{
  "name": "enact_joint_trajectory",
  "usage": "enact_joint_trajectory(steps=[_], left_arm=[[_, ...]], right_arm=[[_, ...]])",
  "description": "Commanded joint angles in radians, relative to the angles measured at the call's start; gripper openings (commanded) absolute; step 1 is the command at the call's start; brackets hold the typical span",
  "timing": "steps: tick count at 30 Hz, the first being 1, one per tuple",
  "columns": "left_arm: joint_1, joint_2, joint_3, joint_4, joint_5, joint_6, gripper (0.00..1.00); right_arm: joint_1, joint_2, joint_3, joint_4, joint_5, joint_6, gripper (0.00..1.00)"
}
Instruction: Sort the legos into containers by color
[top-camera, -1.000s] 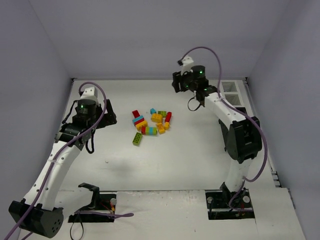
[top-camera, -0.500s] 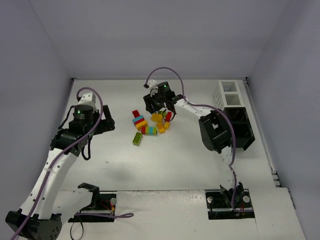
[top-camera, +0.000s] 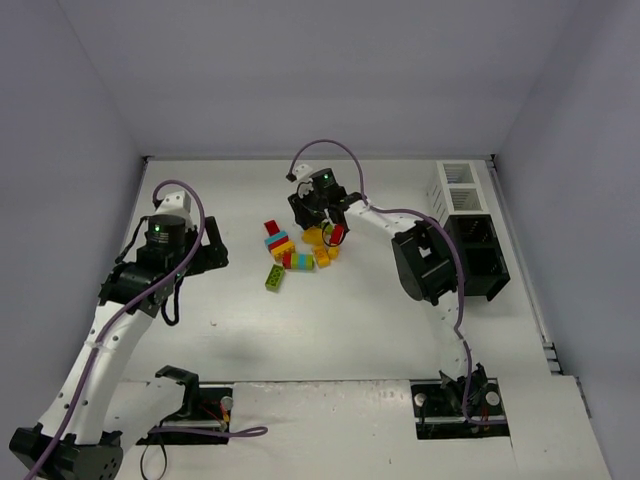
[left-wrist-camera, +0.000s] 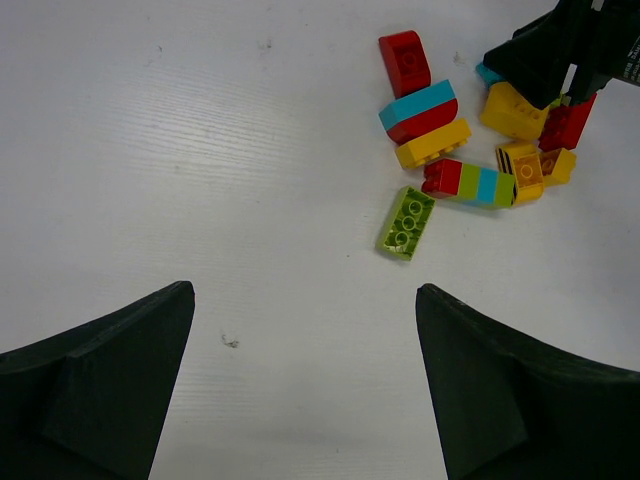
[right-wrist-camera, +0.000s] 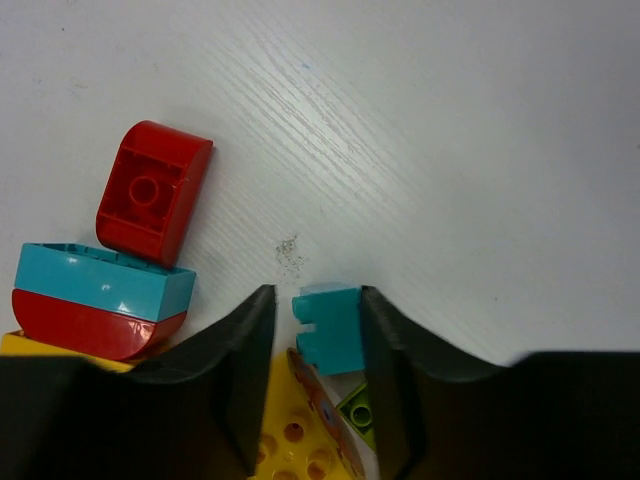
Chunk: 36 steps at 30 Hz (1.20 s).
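Right end effector (right-wrist-camera: 316, 300) reached one cyan lego (right-wrist-camera: 332, 330).

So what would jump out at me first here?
Probably the bright heap of red, yellow, orange, green and cyan plastic studded bricks in the middle of the white table. The right arm's pincer is down in it, straddling a small cyan brick. The left arm's pincer hangs wide open off to the heap's left.

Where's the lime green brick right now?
In the top view, the lime green brick lies flat at the pile's near-left edge, just below the red-green-cyan row.
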Motion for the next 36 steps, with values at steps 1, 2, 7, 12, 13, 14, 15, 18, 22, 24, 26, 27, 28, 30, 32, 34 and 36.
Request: enact_joint_trajectory(steps=[1,2,7,12,13,14,15,18,22,24,26,27,28,30,32,34,36], left_arm=[[-0.002,0.012,0.028,0.024,-0.006,-0.002,0.85],[-0.002,0.013,0.03,0.025,-0.004,-0.004,0.85],[-0.003,0.02,0.031,0.031,0.002,-0.004,0.85],[-0.003,0.015,0.022,0.033,0.001,-0.005,0.85],[-0.003,0.016,0.02,0.033,0.002,-0.005,0.85],[-0.003,0.015,0.02,0.034,0.002,-0.005,0.85],[-0.003,0.015,0.02,0.033,0.004,-0.005,0.85],[-0.003,0.012,0.019,0.028,0.002,-0.005,0.85],[-0.003,0.003,0.017,0.025,-0.001,-0.005,0.85],[-0.003,0.0,0.017,0.022,-0.001,-0.005,0.85],[-0.003,0.0,0.014,0.021,-0.002,-0.004,0.85],[-0.003,-0.002,0.013,0.021,-0.002,-0.007,0.85],[-0.002,-0.002,0.011,0.019,-0.002,-0.005,0.85],[-0.002,-0.007,0.008,0.017,-0.002,-0.008,0.85],[-0.003,-0.011,0.003,0.016,-0.001,-0.01,0.85],[-0.002,-0.016,0.005,0.016,-0.001,-0.01,0.85],[-0.003,-0.019,0.005,0.016,-0.001,-0.012,0.85]], right_arm=[[0.007,-0.028,0.04,0.013,0.042,-0.016,0.41],[0.009,-0.029,0.038,0.011,0.039,-0.021,0.45],[0.009,-0.033,0.038,0.011,0.042,-0.032,0.54],[0.009,-0.026,0.038,0.006,0.045,-0.044,0.53],[0.009,-0.023,0.038,0.006,0.045,-0.044,0.51],[0.01,-0.022,0.038,0.005,0.043,-0.046,0.49],[0.009,-0.019,0.037,0.002,0.036,-0.046,0.48],[0.009,-0.017,0.035,-0.003,0.011,-0.047,0.44],[0.013,-0.014,0.04,-0.014,-0.009,-0.055,0.41],[0.015,-0.01,0.044,-0.024,-0.024,-0.058,0.41],[0.016,-0.007,0.046,-0.027,-0.026,-0.056,0.4],[0.016,-0.005,0.047,-0.03,-0.027,-0.056,0.39],[0.018,-0.003,0.049,-0.032,-0.027,-0.056,0.38],[0.018,0.0,0.049,-0.032,-0.021,-0.055,0.32],[0.018,0.0,0.058,-0.03,-0.006,-0.055,0.22],[0.018,0.0,0.084,-0.03,0.005,-0.052,0.08],[0.016,-0.003,0.109,-0.03,0.038,-0.052,0.0]])
